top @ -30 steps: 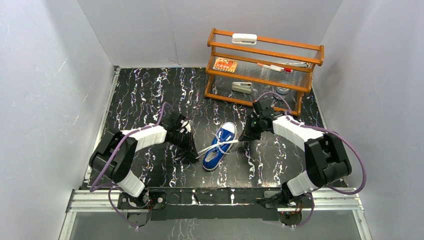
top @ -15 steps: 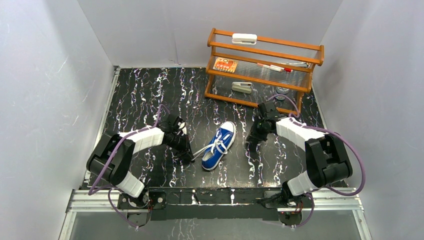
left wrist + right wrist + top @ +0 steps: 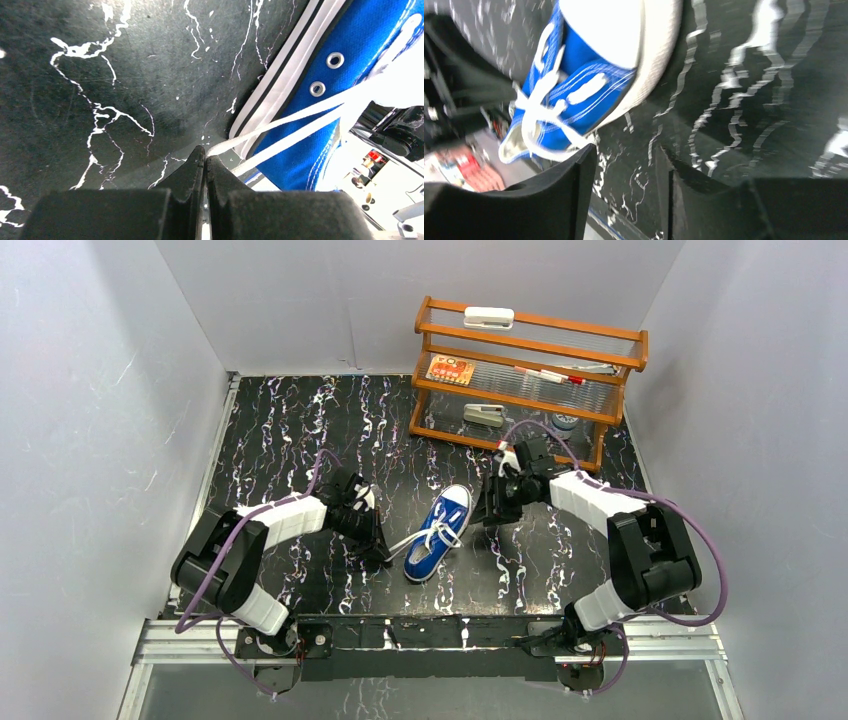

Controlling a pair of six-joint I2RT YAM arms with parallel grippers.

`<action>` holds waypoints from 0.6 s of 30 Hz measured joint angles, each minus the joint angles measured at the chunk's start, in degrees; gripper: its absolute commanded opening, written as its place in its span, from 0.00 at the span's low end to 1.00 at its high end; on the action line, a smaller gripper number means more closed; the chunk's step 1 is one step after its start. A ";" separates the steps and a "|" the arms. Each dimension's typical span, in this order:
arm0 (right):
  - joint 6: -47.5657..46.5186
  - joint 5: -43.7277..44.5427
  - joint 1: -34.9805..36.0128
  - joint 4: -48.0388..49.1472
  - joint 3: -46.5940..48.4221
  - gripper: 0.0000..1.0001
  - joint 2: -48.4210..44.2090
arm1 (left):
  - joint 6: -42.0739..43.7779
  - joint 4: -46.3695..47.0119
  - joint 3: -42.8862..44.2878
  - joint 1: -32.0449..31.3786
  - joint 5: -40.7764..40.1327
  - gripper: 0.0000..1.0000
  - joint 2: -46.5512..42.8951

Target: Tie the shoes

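Black marbled table (image 3: 280, 440), with a wooden rack (image 3: 530, 365) at 1 o'clock. The blue sneaker (image 3: 448, 518) lies at centre, white toe toward 1 o'clock. At its 8 o'clock the left gripper (image 3: 205, 159) is pinched tight on a white lace (image 3: 300, 107). At 2 o'clock, off the toe, the right gripper (image 3: 626, 165) has its jaws half open and holds nothing.

No readable text anywhere, print on the orange card (image 3: 450, 369) in the wooden rack (image 3: 580, 327) too small

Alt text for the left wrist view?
Left hand pinched shut on a loop of white lace that runs up and right to the blue sneaker. Black white-veined table beneath.
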 measured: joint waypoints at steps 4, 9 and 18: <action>-7.32 -5.49 4.11 -2.43 -0.02 0.72 -1.18 | 0.46 -0.02 0.09 0.00 1.09 0.00 0.09; -18.29 -3.98 10.58 -4.87 -0.02 0.85 -3.41 | 0.70 -0.07 0.11 0.00 1.99 0.00 0.09; -32.48 1.27 18.38 2.58 -1.99 0.85 -6.34 | 0.85 -0.39 0.76 0.00 2.67 0.00 0.09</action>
